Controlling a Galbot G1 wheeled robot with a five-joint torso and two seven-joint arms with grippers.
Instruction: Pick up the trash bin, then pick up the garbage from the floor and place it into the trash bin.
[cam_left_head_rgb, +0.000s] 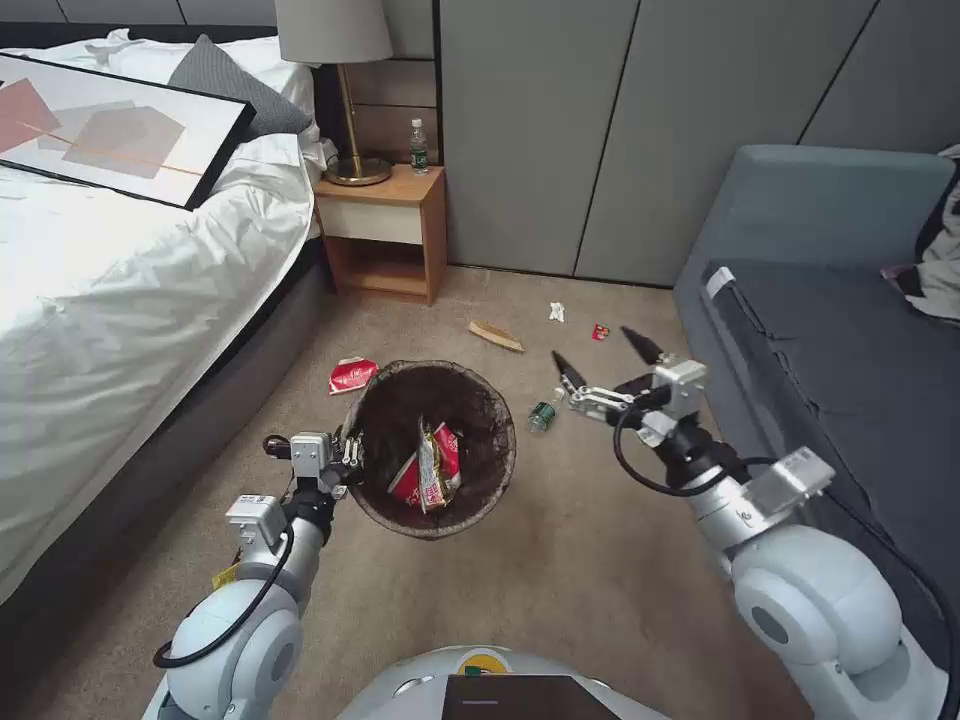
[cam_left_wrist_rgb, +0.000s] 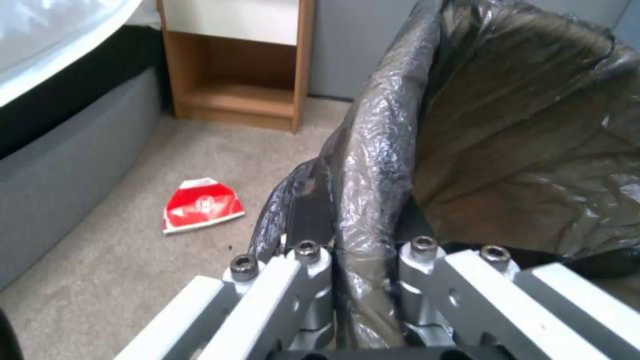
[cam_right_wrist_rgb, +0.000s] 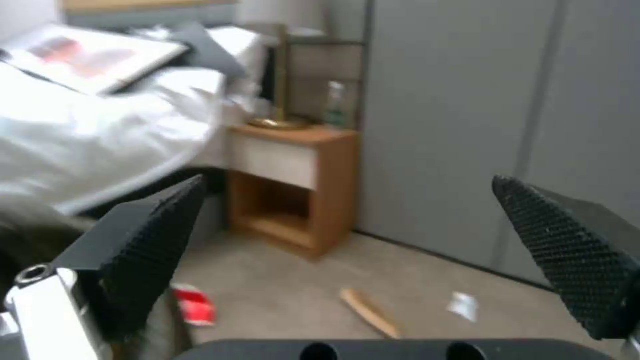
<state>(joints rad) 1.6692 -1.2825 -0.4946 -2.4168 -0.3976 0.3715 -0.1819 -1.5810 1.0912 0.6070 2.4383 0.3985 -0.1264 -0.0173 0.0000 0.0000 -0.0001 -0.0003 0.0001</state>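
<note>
Dark bag lining the trash bin (cam_left_head_rgb: 440, 450) is facing the head camera; the left gripper (cam_left_head_rgb: 348, 452) is reaching forward, gripping its rim, while the right gripper (cam_left_head_rgb: 605, 360) is hanging spread wide and empty over a green-labelled bottle (cam_left_head_rgb: 543, 413). Left wrist view: fingers (cam_left_wrist_rgb: 310, 220) are pinching the liner (cam_left_wrist_rgb: 380, 165). Right wrist view: fingers (cam_right_wrist_rgb: 153, 245) are gaping above the carpet (cam_right_wrist_rgb: 293, 295).

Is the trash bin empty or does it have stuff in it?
Not empty. The trash bin has red and yellow snack packets lying inside on its dark bag. It is far from full.

Glossy crinkled plastic bag (cam_left_wrist_rgb: 387, 165), short-pile carpet (cam_left_head_rgb: 560, 560)
</note>
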